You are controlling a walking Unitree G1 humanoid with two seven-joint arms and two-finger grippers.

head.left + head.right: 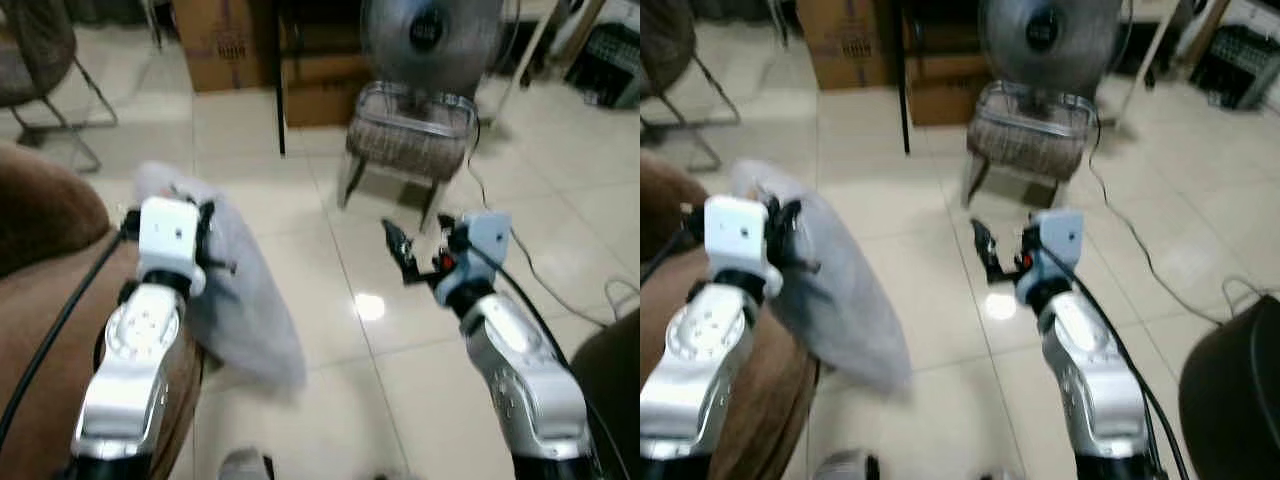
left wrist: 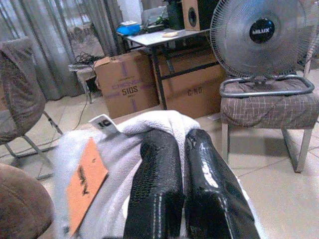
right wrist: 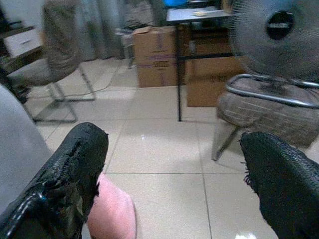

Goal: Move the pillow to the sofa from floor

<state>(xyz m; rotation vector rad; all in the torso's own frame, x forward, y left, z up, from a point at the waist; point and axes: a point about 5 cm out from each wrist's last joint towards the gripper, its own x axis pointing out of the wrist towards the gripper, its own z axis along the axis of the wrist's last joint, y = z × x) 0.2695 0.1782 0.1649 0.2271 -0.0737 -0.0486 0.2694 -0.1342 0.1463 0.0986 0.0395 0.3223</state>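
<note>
The left gripper [image 2: 182,149] is closed tight on a fold of the grey pillow [image 1: 235,290], its two fingers pressed together over the fabric. The pillow is held off the tiled floor [image 1: 330,390], hanging just beside the brown sofa [image 1: 50,300] arm. The right gripper [image 1: 405,250] is spread wide and holds nothing, well apart from the sofa. The lift appears done; setting the pillow onto the sofa and letting go are judged still to come.
</note>
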